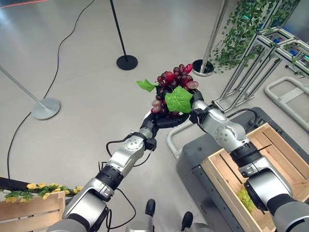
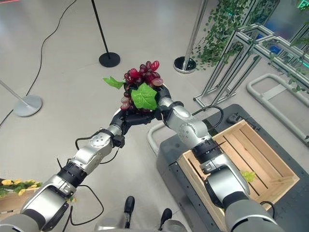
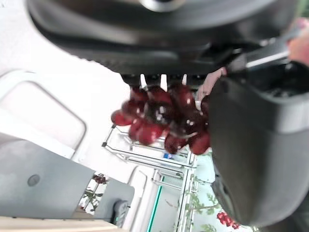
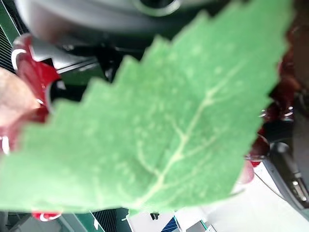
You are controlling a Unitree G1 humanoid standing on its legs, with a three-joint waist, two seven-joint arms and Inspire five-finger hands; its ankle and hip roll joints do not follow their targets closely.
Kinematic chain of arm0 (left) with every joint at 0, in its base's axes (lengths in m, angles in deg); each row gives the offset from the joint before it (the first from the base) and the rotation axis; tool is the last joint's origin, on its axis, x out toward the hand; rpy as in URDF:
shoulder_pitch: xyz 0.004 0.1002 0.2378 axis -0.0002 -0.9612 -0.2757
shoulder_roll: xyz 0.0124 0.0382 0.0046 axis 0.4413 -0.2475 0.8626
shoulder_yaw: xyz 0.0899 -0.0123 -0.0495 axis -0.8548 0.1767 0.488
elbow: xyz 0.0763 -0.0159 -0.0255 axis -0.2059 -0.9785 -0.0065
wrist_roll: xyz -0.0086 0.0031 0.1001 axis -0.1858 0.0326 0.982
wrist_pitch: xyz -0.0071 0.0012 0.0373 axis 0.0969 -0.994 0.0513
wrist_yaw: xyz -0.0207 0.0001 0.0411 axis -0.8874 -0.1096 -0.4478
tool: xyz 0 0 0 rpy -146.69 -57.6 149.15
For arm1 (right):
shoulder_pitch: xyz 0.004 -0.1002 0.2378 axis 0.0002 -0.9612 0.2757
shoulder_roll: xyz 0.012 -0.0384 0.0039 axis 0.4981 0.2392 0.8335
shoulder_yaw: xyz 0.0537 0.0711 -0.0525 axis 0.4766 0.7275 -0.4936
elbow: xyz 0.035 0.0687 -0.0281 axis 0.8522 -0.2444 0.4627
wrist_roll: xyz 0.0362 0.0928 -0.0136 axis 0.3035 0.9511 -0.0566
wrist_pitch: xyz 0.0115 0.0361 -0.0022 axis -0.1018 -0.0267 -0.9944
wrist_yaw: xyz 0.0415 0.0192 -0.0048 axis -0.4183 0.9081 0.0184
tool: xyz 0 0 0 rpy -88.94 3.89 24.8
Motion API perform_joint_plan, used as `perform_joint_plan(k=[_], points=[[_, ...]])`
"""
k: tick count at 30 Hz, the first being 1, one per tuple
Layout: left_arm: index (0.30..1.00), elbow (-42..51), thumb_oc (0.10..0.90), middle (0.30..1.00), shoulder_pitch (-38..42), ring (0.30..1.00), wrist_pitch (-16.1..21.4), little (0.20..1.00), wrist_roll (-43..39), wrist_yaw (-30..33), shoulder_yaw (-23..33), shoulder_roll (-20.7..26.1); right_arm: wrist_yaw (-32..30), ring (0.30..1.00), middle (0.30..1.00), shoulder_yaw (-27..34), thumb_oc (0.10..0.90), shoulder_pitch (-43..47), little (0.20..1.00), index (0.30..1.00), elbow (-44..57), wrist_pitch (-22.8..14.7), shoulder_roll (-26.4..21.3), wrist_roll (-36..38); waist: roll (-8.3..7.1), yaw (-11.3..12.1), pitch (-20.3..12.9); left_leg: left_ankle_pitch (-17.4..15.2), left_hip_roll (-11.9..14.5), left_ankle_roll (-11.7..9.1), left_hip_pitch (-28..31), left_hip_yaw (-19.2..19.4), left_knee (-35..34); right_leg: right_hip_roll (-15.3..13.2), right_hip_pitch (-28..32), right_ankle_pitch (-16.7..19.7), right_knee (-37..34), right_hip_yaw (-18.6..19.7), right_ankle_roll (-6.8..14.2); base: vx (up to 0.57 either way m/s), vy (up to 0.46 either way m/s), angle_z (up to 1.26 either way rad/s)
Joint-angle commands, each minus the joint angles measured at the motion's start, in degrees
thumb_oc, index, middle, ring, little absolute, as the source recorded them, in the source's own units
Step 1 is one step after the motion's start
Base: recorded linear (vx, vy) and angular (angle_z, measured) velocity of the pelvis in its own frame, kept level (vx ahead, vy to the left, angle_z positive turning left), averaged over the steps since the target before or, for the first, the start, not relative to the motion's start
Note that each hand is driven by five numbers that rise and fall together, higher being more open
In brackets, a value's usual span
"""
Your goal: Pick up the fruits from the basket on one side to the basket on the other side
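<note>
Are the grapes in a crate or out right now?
Out: the grapes are held up between both robot hands, left and right, beside the wooden crate.

— Where do we see the grapes?
— The dark-red grape bunch (image 1: 173, 84), two green leaves attached, sits raised mid-scene, left of the wooden basket (image 1: 280, 154) at near right.
</note>
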Motion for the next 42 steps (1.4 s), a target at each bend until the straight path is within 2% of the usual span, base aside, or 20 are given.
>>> perform_joint_plan(k=[1,4,10,14,16,17,18,23,29,34,39,40,41,42], points=[[0.9,-5.1,0.8,0.9,-0.5,0.9,6.7,0.9,1.8,0.2,2.5,-2.3,3.1,0.3,0.3,0.9,0.4,-0.1,0.3,0.3,0.5,-4.3,2.4,-1.7,-0.65,0.1,-14.9,-3.5,1.0,-2.5,1.4,2.3,-0.1,-0.8,-1.7,3.2,0.1,2.3,-1.3,0.0,0.0,0.0],[0.9,-6.0,0.8,0.9,-0.8,0.9,6.3,0.9,2.6,0.0,2.6,-2.0,3.1,0.3,0.3,1.1,0.4,0.2,0.3,0.3,0.4,-5.1,1.4,-3.3,-0.68,0.1,-14.9,-3.5,0.9,-2.5,1.5,2.2,-0.1,-0.8,-1.7,3.1,0.1,2.4,-1.4,0.0,0.0,0.0],[0.9,-6.5,0.8,0.9,-1.0,0.9,8.2,0.9,1.6,-1.2,3.0,-1.6,3.1,0.3,0.3,1.4,0.4,0.6,0.3,0.3,0.4,-4.8,0.5,-2.3,-0.74,0.0,-14.8,-3.6,0.9,-2.5,1.7,2.3,-0.1,-0.8,-1.5,3.1,0.1,2.6,-1.3,0.0,0.0,0.0],[0.9,-5.2,0.8,0.9,-0.6,0.9,12.1,0.9,-0.4,0.7,3.5,-1.8,3.8,0.3,0.3,1.1,0.4,0.1,0.3,0.3,0.3,-4.2,0.5,-2.0,-0.87,0.1,-14.9,-3.6,0.9,-2.6,1.6,2.1,-0.1,-0.8,-1.5,3.1,0.1,2.6,-1.3,0.0,0.0,0.0],[0.9,-4.7,0.8,0.9,-0.4,0.9,12.9,0.9,-1.1,1.1,3.9,-2.0,3.9,0.3,0.3,1.0,0.4,0.0,0.3,0.3,0.0,-4.1,0.6,-2.2,-0.92,0.2,-14.9,-3.5,1.0,-2.6,1.6,2.1,-0.1,-0.8,-1.5,3.1,0.1,2.5,-1.3,0.0,0.0,0.0],[0.425,-4.2,0.483,0.425,-0.5,0.425,14.3,0.425,-1.8,1.7,4.1,-2.2,4.1,0.3,0.3,1.0,0.4,-0.1,0.3,0.3,-0.3,-3.9,0.7,-2.5,-0.98,0.2,-14.8,-3.5,1.0,-2.6,1.6,2.1,-0.1,-0.8,-1.5,3.1,0.1,2.5,-1.4,0.0,0.0,0.0],[0.3,-4.0,0.4,0.3,-0.6,0.3,14.4,0.3,-1.8,1.8,4.3,-2.3,4.1,0.3,0.3,1.0,0.4,-0.1,0.3,0.3,-0.3,-3.8,0.7,-2.5,-1.02,0.3,-14.8,-3.5,1.0,-2.7,1.6,2.0,-0.1,-0.8,-1.5,3.1,0.1,2.4,-1.4,0.0,0.0,0.0],[0.3,-1.5,0.4,0.3,-0.9,0.3,17.2,0.3,-1.1,5.3,5.2,-3.0,4.4,0.3,0.3,0.8,0.4,-0.4,0.3,0.3,-0.2,-2.6,0.7,-3.6,-1.27,0.4,-14.6,-3.5,0.9,-2.6,1.6,1.8,-0.1,-0.8,-1.5,3.1,0.1,2.3,-1.5,0.0,0.0,0.0],[0.3,-0.1,0.4,0.3,-0.9,0.3,17.2,0.3,-0.8,7.3,5.6,-2.9,5.9,0.3,0.3,0.5,0.4,-0.1,0.3,0.3,-0.7,-1.0,0.2,-3.3,-1.42,0.5,-14.5,-3.4,0.9,-2.6,1.4,1.7,-0.1,-0.8,-1.5,3.1,0.1,2.2,-1.5,0.0,0.0,0.0],[0.3,0.0,0.4,0.3,-0.5,0.3,16.8,0.3,-0.8,8.4,5.9,-3.0,9.5,0.3,0.3,-0.5,0.4,0.4,0.3,0.3,-1.7,2.0,-0.3,-3.1,-1.59,0.6,-14.6,-3.3,0.8,-2.6,1.4,1.5,-0.1,-0.8,-1.5,3.1,0.1,2.0,-1.5,0.0,0.0,0.0],[0.3,-0.3,0.4,0.3,-0.5,0.3,16.7,0.3,-0.9,8.6,5.9,-2.8,11.5,0.3,0.3,-1.3,0.4,0.7,0.3,0.3,-2.2,2.9,-0.6,-2.7,-1.75,0.7,-14.6,-3.2,0.8,-2.6,1.4,1.4,-0.1,-0.8,-1.5,3.2,0.1,1.9,-1.5,0.0,0.0,0.0],[0.3,-0.5,0.4,0.3,-0.6,0.3,16.9,0.3,-1.0,8.4,6.0,-2.6,12.3,0.378,0.378,-1.5,0.452,0.7,0.378,0.378,-2.2,3.6,-0.8,-3.7,-1.78,0.7,-14.7,-3.2,0.8,-2.6,1.4,1.4,-0.1,-0.8,-1.5,3.2,0.1,1.9,-1.5,0.0,0.0,0.0],[0.3,-0.5,0.4,0.3,-0.8,0.3,17.1,0.3,-0.8,8.4,6.0,-2.7,12.8,0.9,0.9,-2.0,0.8,0.7,0.9,0.9,-2.4,3.7,-1.1,-5.3,-1.81,0.8,-14.7,-3.1,0.8,-2.6,1.4,1.4,-0.1,-0.8,-1.5,3.2,0.1,1.9,-1.5,0.0,0.0,0.0],[0.3,-0.5,0.4,0.3,-0.8,0.3,17.1,0.3,-0.8,8.4,6.0,-2.6,13.1,0.9,0.9,-2.2,0.8,0.8,0.9,0.9,-2.5,3.8,-1.3,-5.9,-1.82,0.8,-14.7,-3.1,0.8,-2.6,1.4,1.4,-0.1,-0.8,-1.5,3.2,0.1,1.9,-1.4,0.0,0.0,0.0]])
